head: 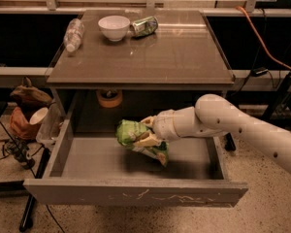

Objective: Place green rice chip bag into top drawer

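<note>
From the one camera view, my arm [233, 127] reaches in from the right, and my gripper [146, 131] sits inside the pulled-out top drawer [136, 196], over the middle of its floor. My two fingers [148, 122] are loosening on the green rice chip bag [130, 132], one above and one below its crumpled right side. The bag bulges out to the left of my fingertips, and a flap of it hangs down below them toward the drawer floor. I cannot tell whether that lower corner touches the floor. The drawer's front panel is scratched white. Above it, on the table [174, 57], a white bowl [113, 27] stands near the far edge. A dented green can [144, 26] lies on its side just beside the bowl, and a clear plastic bottle [73, 34] lies at the left edge. A roll of tape [109, 98] sits in the shadow under the tabletop, in the back of the drawer.
</note>
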Robot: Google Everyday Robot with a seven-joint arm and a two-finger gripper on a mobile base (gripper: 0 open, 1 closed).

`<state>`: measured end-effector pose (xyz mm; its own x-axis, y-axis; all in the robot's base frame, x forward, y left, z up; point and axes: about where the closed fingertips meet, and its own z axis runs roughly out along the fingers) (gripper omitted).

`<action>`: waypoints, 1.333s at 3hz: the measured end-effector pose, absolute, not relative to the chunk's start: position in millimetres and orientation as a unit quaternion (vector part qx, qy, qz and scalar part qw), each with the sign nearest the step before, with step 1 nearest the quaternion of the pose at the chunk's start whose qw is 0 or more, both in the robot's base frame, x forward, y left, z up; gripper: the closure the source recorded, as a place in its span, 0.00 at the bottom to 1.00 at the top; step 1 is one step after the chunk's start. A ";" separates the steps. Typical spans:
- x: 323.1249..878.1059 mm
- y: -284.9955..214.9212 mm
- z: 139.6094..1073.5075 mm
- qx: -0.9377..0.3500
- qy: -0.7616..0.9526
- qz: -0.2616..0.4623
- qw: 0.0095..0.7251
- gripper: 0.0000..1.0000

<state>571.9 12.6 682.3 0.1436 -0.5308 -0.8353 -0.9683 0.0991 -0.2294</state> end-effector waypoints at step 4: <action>571.9 12.8 682.3 -0.621 0.603 0.254 0.431 0.00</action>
<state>571.9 12.8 682.3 0.1436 -0.5307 -0.8353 -0.9683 0.0988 -0.2293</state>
